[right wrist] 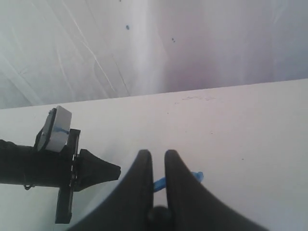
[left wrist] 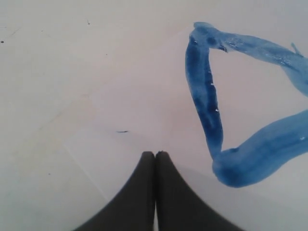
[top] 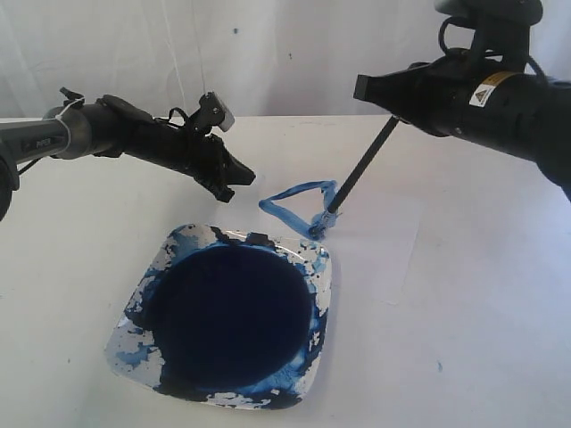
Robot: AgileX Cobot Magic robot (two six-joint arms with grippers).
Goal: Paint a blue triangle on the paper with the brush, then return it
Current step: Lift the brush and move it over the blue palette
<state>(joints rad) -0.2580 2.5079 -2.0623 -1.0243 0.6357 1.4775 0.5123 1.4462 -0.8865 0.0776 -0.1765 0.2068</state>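
Exterior view: counts one blue triangle point(top: 299, 190), outline closed, on one paper point(top: 375, 241) at frame centre, above one paint dish point(top: 125, 334); shows one brush point(top: 361, 169) clamped in the right gripper point(top: 368, 89), upper right, tip on the triangle's right side; leaves, by judgement, only the return. Left wrist view: finds the left gripper point(left wrist: 155, 155) pinched together, empty, beside the triangle. Right wrist view: gives jaws nearly together, seemingly on the dark handle.

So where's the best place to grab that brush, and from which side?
The upper end of the black handle, where the right gripper holds it. The brush leans with its wet blue tip on the paper by the triangle, so the low end is messy and crowded. Come from above on the right, jaws across the thin shaft.
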